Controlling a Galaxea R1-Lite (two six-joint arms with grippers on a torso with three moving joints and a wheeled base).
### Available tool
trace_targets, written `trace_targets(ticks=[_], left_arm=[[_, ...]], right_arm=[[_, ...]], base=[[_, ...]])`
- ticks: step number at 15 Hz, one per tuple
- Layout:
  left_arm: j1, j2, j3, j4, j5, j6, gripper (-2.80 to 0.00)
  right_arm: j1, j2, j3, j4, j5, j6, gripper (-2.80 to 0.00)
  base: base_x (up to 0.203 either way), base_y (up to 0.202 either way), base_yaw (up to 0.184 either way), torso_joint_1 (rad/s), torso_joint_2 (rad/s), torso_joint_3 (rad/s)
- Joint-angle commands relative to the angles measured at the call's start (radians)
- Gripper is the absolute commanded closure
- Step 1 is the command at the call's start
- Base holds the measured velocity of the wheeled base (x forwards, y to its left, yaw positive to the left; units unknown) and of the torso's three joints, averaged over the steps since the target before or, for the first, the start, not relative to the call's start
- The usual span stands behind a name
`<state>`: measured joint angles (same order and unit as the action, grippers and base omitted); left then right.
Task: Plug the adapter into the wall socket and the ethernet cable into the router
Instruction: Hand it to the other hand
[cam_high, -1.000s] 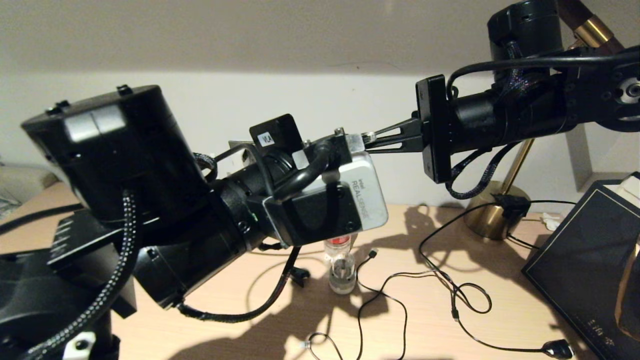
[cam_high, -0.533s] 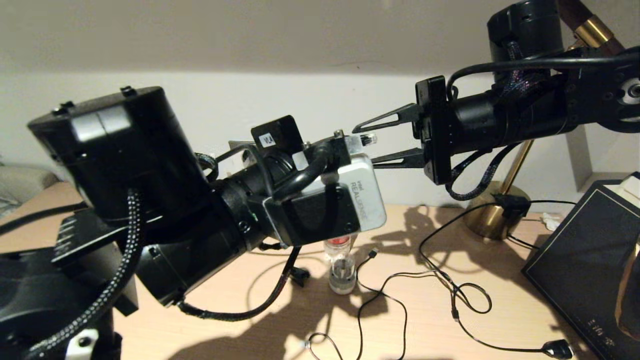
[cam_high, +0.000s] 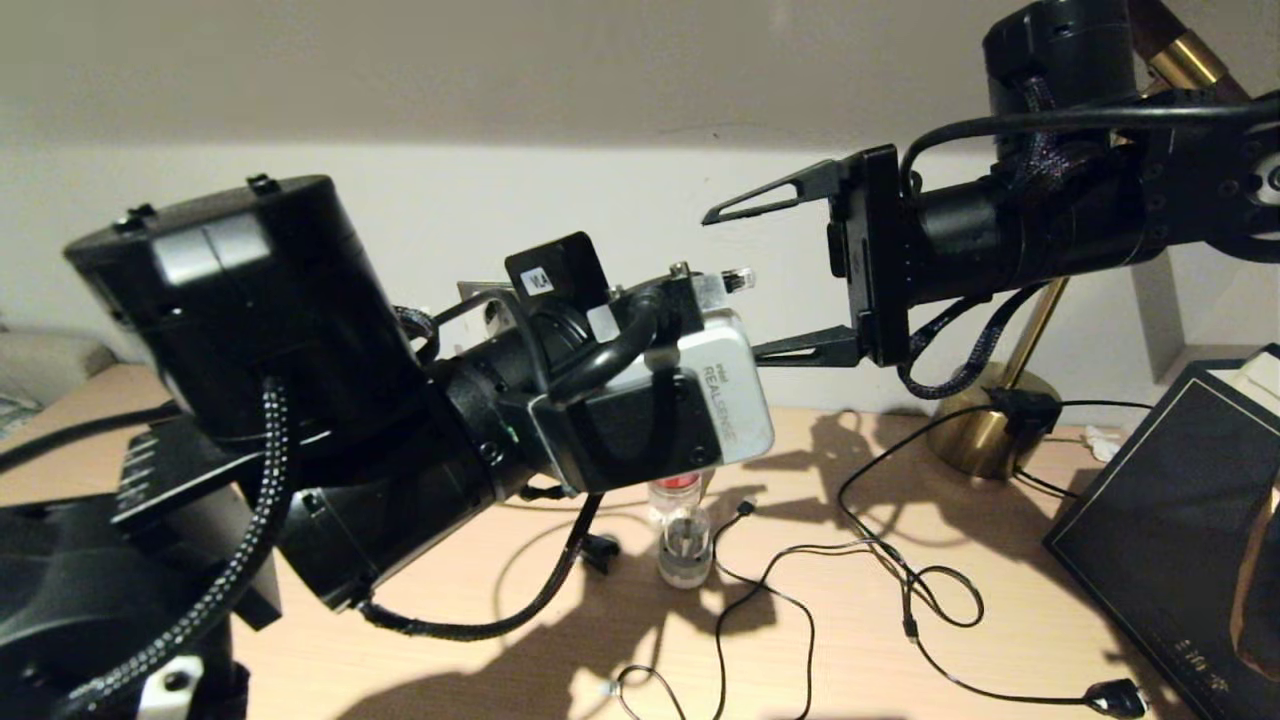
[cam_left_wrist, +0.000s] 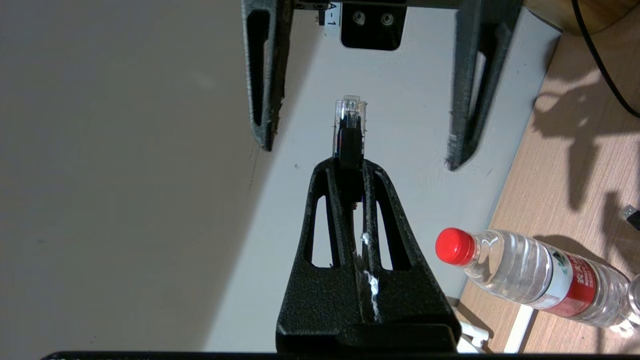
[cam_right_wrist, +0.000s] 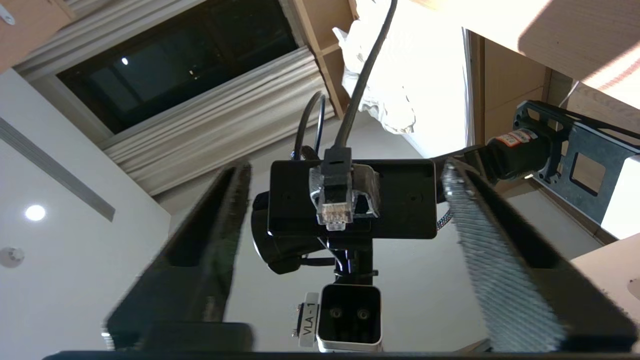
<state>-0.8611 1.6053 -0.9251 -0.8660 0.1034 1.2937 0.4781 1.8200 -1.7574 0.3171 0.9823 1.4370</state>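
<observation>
holding the ethernet cable (cam_left_wrist: 349, 131) by its black connector body, the left gripper (cam_left_wrist: 350, 165) is pinched shut with the clear tip poking out past its fingertips, raised in the air above the desk (cam_high: 880, 640). the right gripper (cam_high: 745, 280) faces it from the opposite side with its two fingers spread wide, one on either side of the connector tip and neither touching it. the head view shows only a sliver of the clear tip (cam_high: 737, 279) behind the left wrist's camera housing, with the left gripper itself hidden, while the left wrist view gives the connector in full between the closed fingers, with the right gripper's fingers (cam_left_wrist: 262, 75) standing apart beyond it. the right wrist view looks straight at the connector's clear end (cam_right_wrist: 334, 202) and shows the black cable running away behind the left gripper. a water bottle (cam_left_wrist: 530, 275) with a red cap stands on the desk just below the two grippers, and thin black cords (cam_high: 900, 580) lie looped near a brass lamp base (cam_high: 985, 425). adapter, wall socket and router appear in no view
</observation>
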Motion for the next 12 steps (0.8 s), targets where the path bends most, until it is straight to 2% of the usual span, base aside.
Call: trace_targets(ticks=[1,12], left_arm=[[0.002,0.005,0.000,-0.005,0.001,0.007,0.00],[0.001,0.016,-0.003,-0.015,-0.010,0.006,0.00]], right_arm=[[0.002,-0.002,0.001,0.002,0.006,0.008,0.00],[0.004,0.002,0.001,0.002,0.006,0.006,0.00]], base=[[0.000,0.000,0.000,0.000,0.00,0.000],[0.000,0.000,0.000,0.000,0.00,0.000]])
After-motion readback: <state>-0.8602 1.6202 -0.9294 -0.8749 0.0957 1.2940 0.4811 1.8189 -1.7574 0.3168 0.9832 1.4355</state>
